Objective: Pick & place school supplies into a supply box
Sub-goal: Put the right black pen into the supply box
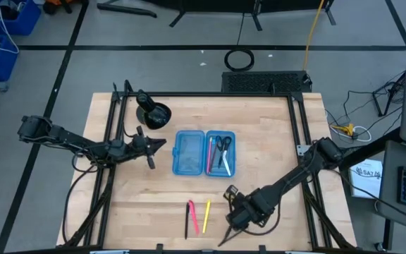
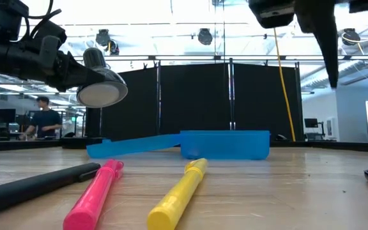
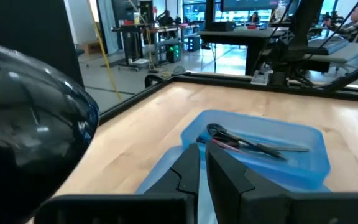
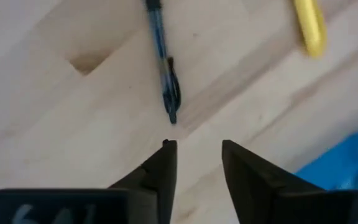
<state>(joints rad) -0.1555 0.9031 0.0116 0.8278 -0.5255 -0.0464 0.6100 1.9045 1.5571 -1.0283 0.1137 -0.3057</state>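
**Right gripper lined up over a dark pen near the front edge**

From above, the supply box (image 1: pixel 204 152) is being seen open at mid-table, scissors (image 1: pixel 222 146) and a few pens already lying in its right half. Three pens are being left on the wood in front of it: black (image 1: pixel 187 224), pink (image 1: pixel 192 216) and yellow (image 1: pixel 207 211). The right gripper (image 1: pixel 232 227) is being held low just right of them; the left gripper (image 1: pixel 149 147) is waiting beside the box's left half, near a black desk lamp (image 1: pixel 154 113).

At table level, the pink pen (image 2: pixel 95 190) and yellow pen (image 2: pixel 178 195) are being shown lying apart, the box behind them.

In the left wrist view, the left fingers (image 3: pixel 224 177) are being kept almost pressed together, empty, pointing at the box (image 3: pixel 260 146).

In the right wrist view, the fingers (image 4: pixel 163 165) are being held spread, empty, just short of the tip of a dark pen (image 4: pixel 164 70). A clean pick is judged to need the jaws advanced to straddle the barrel crosswise, away from the tip. The yellow pen (image 4: pixel 309 25) is lying well apart, so nothing is judged to be obstructing.
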